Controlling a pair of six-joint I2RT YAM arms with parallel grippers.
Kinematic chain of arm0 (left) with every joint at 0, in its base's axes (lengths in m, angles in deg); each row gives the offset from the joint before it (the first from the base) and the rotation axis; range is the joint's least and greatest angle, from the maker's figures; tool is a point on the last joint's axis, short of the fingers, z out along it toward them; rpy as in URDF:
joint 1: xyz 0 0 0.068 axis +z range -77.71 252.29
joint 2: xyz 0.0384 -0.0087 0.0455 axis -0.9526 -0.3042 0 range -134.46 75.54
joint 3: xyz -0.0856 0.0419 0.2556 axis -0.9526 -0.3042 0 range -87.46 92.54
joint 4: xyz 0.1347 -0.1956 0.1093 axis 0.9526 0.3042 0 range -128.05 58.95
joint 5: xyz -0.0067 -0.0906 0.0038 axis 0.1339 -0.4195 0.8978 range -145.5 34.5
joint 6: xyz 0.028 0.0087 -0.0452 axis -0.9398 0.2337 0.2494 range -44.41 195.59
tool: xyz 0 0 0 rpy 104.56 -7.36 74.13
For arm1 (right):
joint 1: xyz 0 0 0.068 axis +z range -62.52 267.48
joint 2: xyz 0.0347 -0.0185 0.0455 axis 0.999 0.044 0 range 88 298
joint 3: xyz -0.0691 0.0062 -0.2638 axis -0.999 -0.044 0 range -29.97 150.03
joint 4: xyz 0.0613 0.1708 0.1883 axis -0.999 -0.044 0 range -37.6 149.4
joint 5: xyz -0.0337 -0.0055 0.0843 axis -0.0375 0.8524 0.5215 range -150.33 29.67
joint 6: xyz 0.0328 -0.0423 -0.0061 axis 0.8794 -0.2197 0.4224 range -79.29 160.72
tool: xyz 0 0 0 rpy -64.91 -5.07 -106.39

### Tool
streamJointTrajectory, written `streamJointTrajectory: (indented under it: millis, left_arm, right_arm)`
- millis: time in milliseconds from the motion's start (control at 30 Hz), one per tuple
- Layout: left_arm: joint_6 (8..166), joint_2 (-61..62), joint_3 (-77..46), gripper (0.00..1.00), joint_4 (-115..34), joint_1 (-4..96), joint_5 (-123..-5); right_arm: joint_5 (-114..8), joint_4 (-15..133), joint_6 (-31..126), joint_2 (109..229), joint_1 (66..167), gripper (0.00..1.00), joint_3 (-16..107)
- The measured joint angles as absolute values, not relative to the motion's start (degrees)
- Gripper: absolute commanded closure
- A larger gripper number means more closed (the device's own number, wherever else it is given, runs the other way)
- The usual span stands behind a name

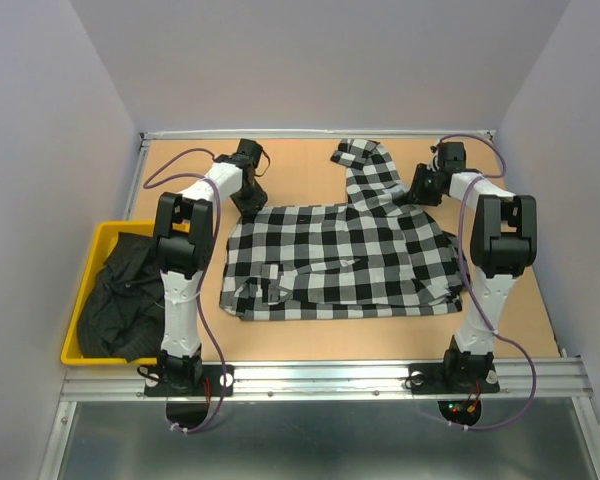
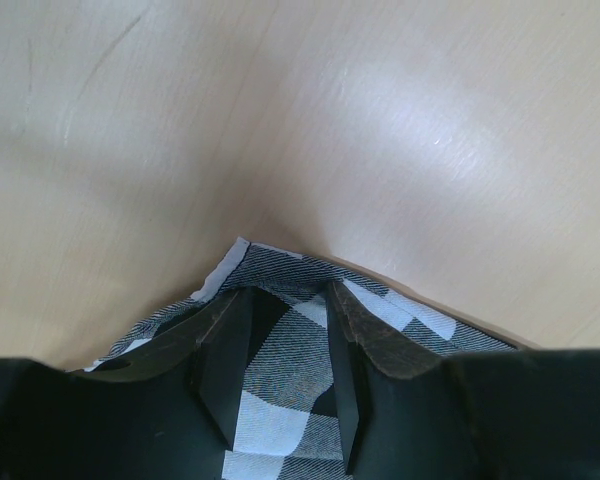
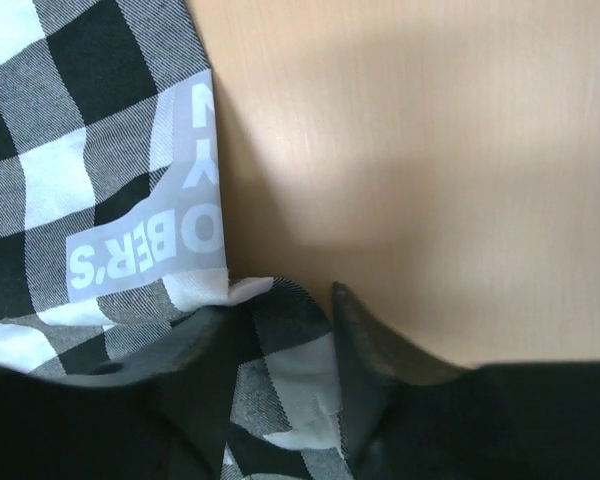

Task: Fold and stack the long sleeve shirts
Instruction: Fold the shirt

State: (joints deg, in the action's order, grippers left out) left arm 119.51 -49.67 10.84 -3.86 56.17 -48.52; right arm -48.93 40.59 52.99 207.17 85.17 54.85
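**Left end effector**: it sat at the far left corner of the checked shirt. Its fingers stood partly apart with checked cloth lying between them. I cannot tell whether the cloth was pinched. The hem edge ran just ahead of the fingertips. Beyond it, ahead and to both sides, was bare worktop. The worktop's far edge lay near, ahead of this end effector.

**Right end effector**: it sat at the shirt's far right corner, beside the sleeve that ran up toward the far edge. Its fingers were partly apart and a fold of checked cloth lay between them. Grip cannot be told. A grey band with white lettering lay just ahead and to its left, along the cloth edge. Bare worktop lay ahead and to its right.

**Shirt:** it was spread flat between the two end effectors and extended back from them toward the arm bases. Open worktop remained behind it, up to the metal rail.

**Containers:** one yellow bin sat well behind the left end effector on its outer side, against the left wall. The black shirt lay crumpled in it, filling most of it.
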Motion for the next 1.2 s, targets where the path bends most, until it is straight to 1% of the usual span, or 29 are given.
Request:
streamJointTrajectory:
  millis: [67,100,167,200,267,300,800,1067,1200]
  left_arm:
    - [119.5,-49.4,10.3,0.53,-4.4,56.3,-48.6]
    - [119.6,-49.3,10.0,0.53,-4.6,56.3,-48.6]
    - [119.6,-48.8,9.2,0.53,-5.4,56.4,-48.6]
    - [119.6,-48.6,8.8,0.53,-5.8,56.5,-48.6]
    - [119.6,-48.3,8.1,0.53,-6.4,56.6,-48.7]
    - [119.6,-48.1,7.7,0.53,-6.8,56.7,-48.8]
    - [120.9,-45.5,3.3,0.53,-10.5,58.6,-50.1]
    - [122.1,-45.3,4.0,0.37,-9.5,59.8,-51.0]
    - [122.4,-45.4,5.4,0.32,-6.1,60.3,-50.4]
  right_arm:
    - [-48.3,41.3,52.9,207.5,85.0,0.70,54.8]
    - [-47.9,41.6,52.7,207.7,84.9,0.78,54.8]
    - [-47.5,41.7,52.4,207.8,84.7,0.85,54.8]
    - [-47.2,41.7,52.2,207.8,84.5,0.93,54.8]
    - [-47.0,41.8,51.8,207.8,84.3,0.94,54.8]
    - [-46.8,41.8,51.7,207.8,84.0,0.99,54.8]
    - [-46.5,42.0,50.9,207.7,82.0,1.00,54.8]
    - [-44.7,43.4,50.7,207.3,82.0,0.99,54.8]
    - [-44.0,43.7,49.9,206.2,82.0,1.00,54.8]
